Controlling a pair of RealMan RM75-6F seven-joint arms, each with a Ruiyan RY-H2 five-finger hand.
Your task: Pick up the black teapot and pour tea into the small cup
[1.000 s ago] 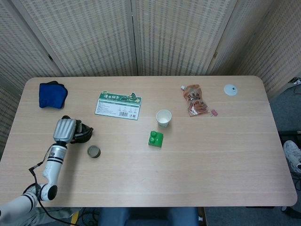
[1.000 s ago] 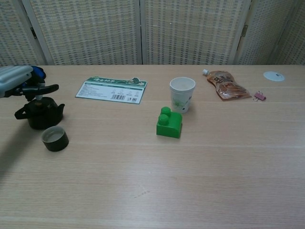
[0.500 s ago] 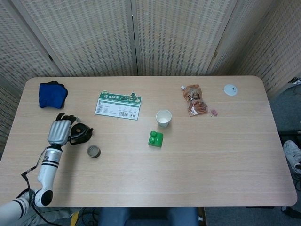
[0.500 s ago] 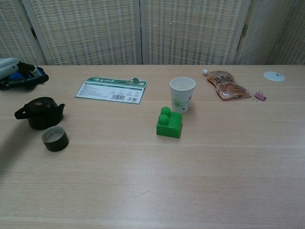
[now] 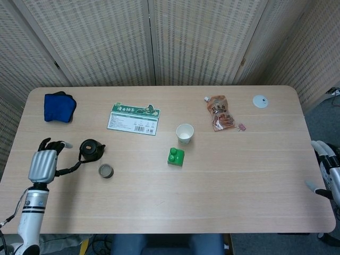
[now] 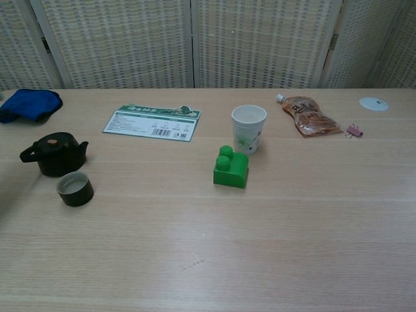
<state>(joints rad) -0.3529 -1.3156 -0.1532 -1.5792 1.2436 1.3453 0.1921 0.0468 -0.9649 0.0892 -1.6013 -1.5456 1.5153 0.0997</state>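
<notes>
The black teapot stands upright on the table at the left, also seen in the chest view. The small dark cup sits just in front and to the right of it. My left hand hovers to the left of the teapot, apart from it, fingers spread and holding nothing; the chest view does not show it. My right hand shows partly at the table's far right edge, holding nothing, fingers apart.
A blue cloth lies at the back left. A green-and-white card, a paper cup and a green block occupy the middle. A snack pouch, a pink clip and a white disc lie back right.
My left hand has drawn back from the teapot, leftwards and towards the front edge, leaving it standing on the table. The right hand has come into view at the right edge.
</notes>
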